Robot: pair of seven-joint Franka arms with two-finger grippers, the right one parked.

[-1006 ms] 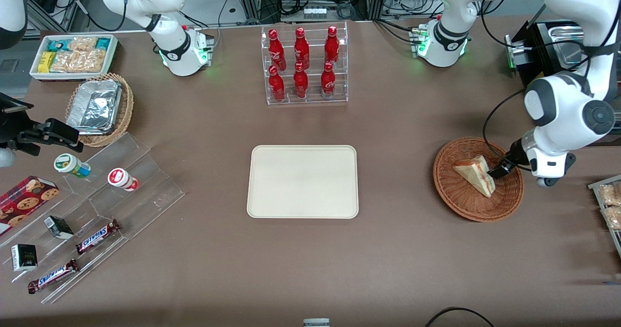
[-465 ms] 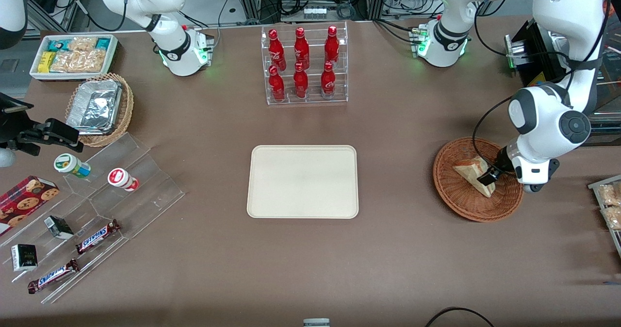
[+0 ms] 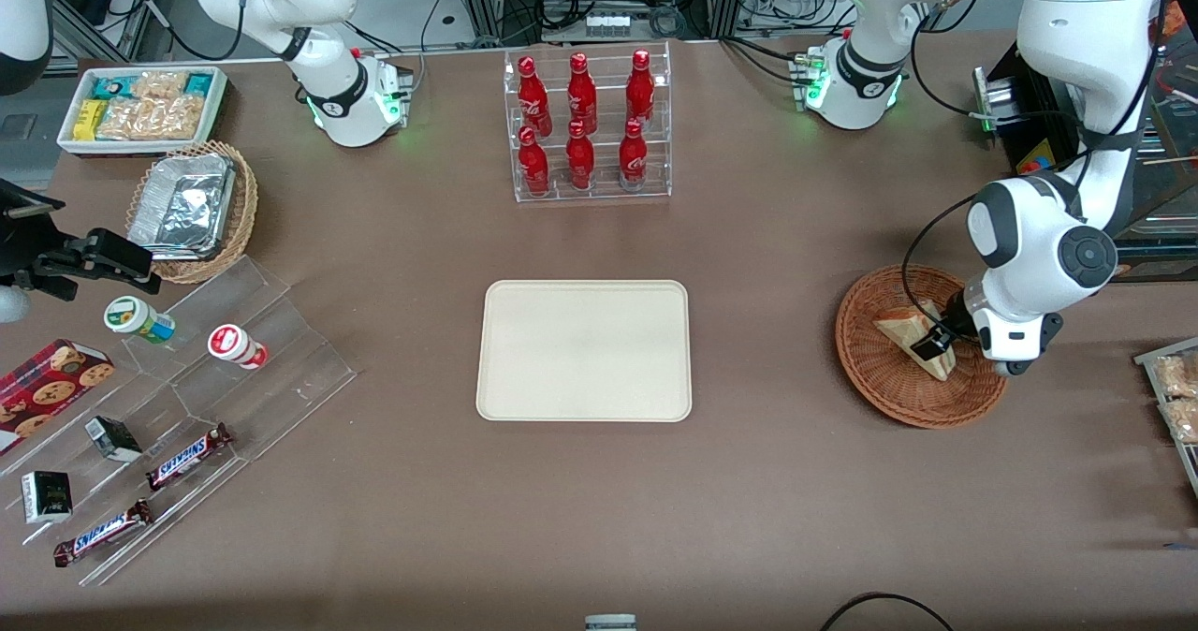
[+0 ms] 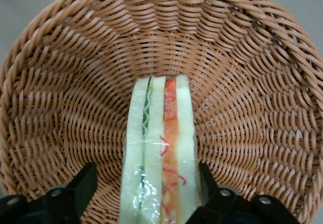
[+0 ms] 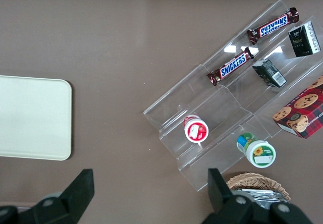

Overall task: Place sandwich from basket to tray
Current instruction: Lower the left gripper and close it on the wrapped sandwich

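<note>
The sandwich point(image 3: 900, 331) is a pale bread wedge with a red and green filling stripe point(image 4: 159, 148). It lies in the round reddish-brown wicker basket point(image 3: 875, 397), toward the working arm's end of the table. My left gripper point(image 3: 932, 344) is down inside the basket point(image 4: 60, 82). It is open, with one black finger on each side of the sandwich's thick end point(image 4: 146, 177). One finger point(image 4: 208, 181) is close against the bread and the other point(image 4: 85, 183) stands a little apart. The cream tray point(image 3: 585, 350) lies bare at the table's middle.
A clear rack of red bottles point(image 3: 590, 125) stands farther from the front camera than the tray. At the parked arm's end are a stepped acrylic shelf with snacks point(image 3: 187, 397), a tan basket of foil containers point(image 3: 192, 210) and a white snack bin point(image 3: 140, 107). Snack packets point(image 3: 1175, 397) lie beside the basket.
My left gripper has shifted slightly beside the sandwich and mainly dropped lower, so its fingers now straddle the wedge. The sandwich has not moved.
</note>
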